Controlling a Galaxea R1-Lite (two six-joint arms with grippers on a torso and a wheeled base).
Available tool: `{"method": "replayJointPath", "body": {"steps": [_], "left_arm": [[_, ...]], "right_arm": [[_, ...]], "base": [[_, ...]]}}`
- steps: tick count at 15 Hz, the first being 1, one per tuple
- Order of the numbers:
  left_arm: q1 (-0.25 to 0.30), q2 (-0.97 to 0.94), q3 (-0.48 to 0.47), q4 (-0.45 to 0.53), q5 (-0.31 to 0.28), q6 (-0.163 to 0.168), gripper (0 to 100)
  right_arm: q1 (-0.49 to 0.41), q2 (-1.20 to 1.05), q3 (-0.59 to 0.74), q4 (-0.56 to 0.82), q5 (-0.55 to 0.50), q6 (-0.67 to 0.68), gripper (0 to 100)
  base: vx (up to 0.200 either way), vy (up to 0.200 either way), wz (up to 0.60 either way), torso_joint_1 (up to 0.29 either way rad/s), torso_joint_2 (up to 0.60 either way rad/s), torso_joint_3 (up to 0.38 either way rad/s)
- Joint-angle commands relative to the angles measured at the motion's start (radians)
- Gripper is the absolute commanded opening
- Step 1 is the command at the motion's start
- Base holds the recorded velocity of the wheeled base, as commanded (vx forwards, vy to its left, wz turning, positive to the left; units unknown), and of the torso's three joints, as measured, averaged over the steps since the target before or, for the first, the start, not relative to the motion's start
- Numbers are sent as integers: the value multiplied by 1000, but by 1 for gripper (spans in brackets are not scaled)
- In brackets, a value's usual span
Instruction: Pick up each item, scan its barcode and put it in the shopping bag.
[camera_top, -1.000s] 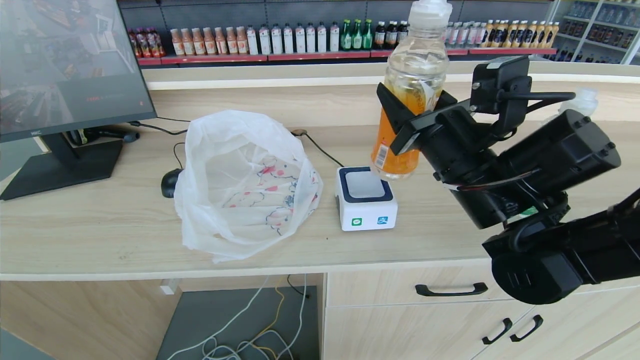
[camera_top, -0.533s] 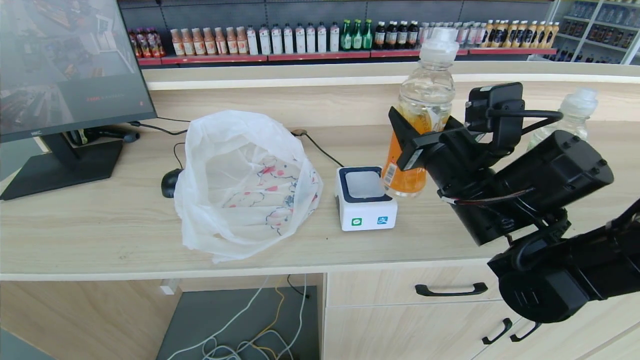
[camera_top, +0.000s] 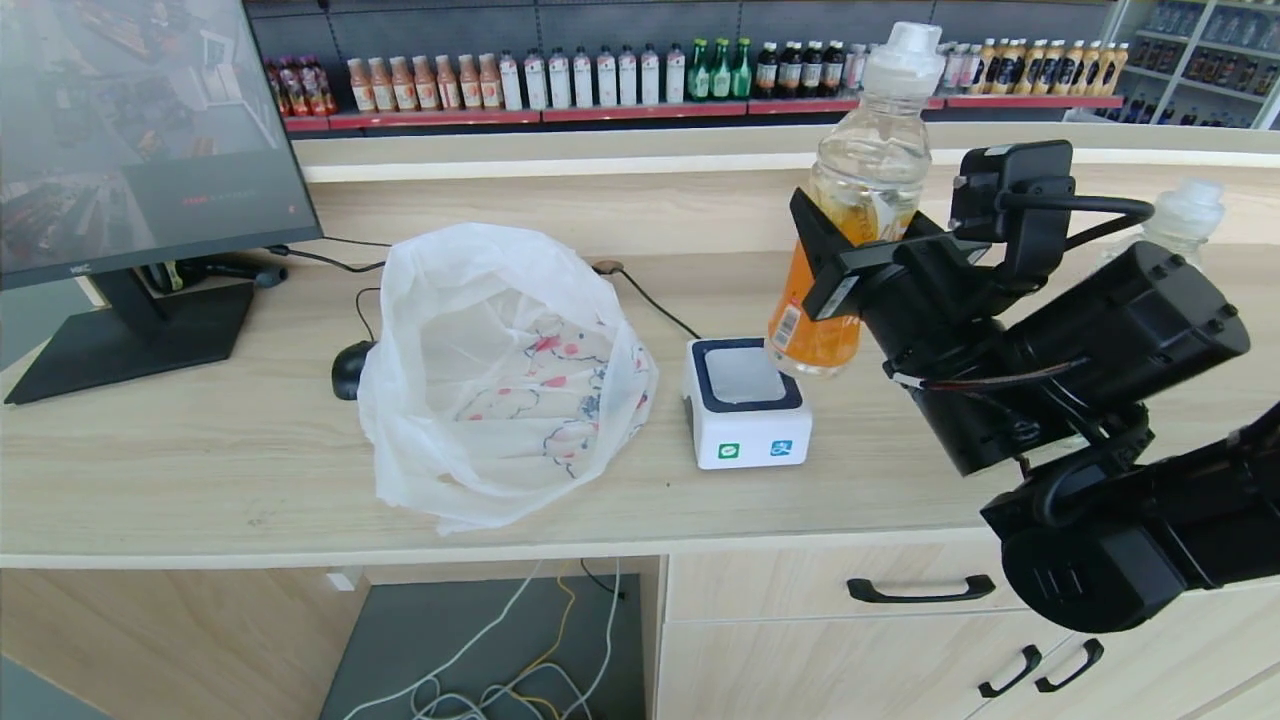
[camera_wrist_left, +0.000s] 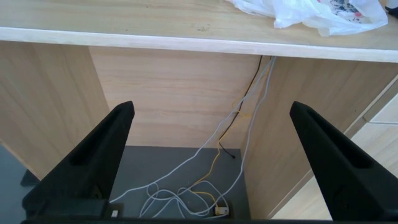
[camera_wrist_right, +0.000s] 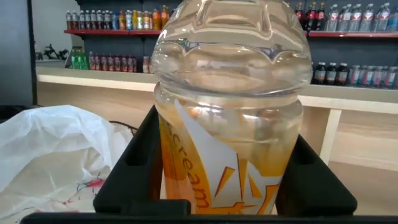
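The right arm lies extended over the counter, its gripper with fingers clamped on the orange drink bottle, held nearly upright just beside the barcode scanner. The left gripper hangs just in front of the counter's edge, fingers spread wide, empty.

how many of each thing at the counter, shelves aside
bottles: 2, held bottle in the right pincer, far bottle behind that arm
bag: 1
white scanner: 1
monitor: 1
mouse: 1
total: 6
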Motion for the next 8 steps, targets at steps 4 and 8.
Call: {"method": "replayJointPath", "body": {"steps": [4, 8], "left_arm": [[0, 0, 0, 0, 0, 0, 100], [0, 0, 0, 0, 0, -2, 100]], "right_arm": [[2, 6, -41, 0, 1, -2, 0], [2, 15, -53, 0, 1, 1, 0]], "base": [[0, 200, 0, 8, 4, 0], [0, 200, 0, 2, 5, 2]]}}
